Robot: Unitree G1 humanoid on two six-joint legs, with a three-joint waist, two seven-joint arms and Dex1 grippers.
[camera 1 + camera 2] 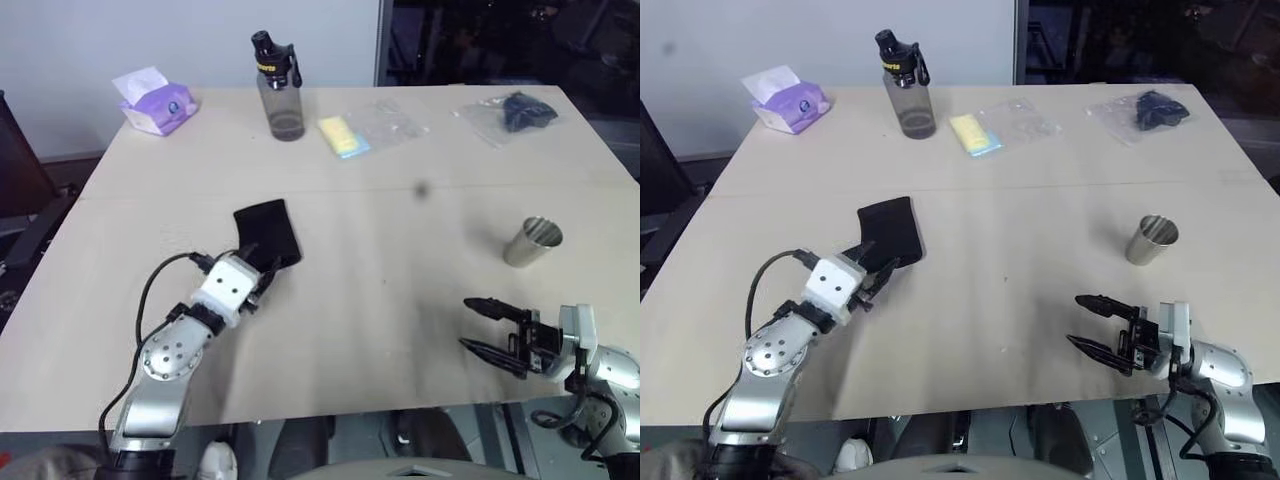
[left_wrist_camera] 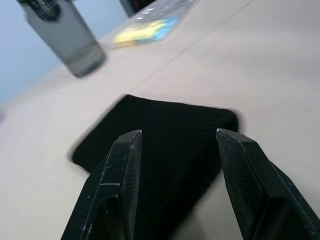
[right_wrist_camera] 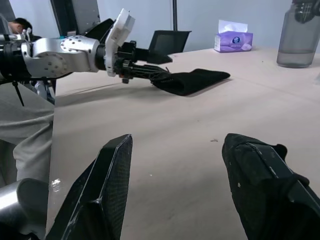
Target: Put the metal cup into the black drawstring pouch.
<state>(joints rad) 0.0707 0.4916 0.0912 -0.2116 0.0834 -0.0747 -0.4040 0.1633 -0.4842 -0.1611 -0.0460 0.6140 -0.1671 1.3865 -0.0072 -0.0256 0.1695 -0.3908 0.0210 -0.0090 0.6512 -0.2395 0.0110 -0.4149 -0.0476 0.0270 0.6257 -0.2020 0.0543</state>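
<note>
The black drawstring pouch (image 1: 268, 233) is being shown lying flat on the pale surface (image 1: 380, 330), left of centre, with its long axis running from the near side toward the far edge. The left claw (image 1: 264, 275) is being held at the pouch's near end, fingers part open; in the left wrist view the two fingers (image 2: 117, 175) are being seen standing to either side of the pouch's near part, and whether they are touching the cloth cannot be told.

The metal cup (image 1: 532, 242) is being seen on the right side of the surface, standing upright, its open mouth facing up. It is sitting well apart from the pouch. The right claw (image 1: 487, 327) is being held near the front edge, on the near side of the cup and apart from it, fingers open and empty, pointing toward the left arm.

The right wrist view is looking across the surface at the left claw and the pouch from the side. A grey bottle (image 1: 278, 88), a tissue pack (image 1: 155, 102), a yellow packet (image 1: 343, 136) and a dark item in a clear bag (image 1: 512, 113) are being seen along the far edge in the head views.
</note>
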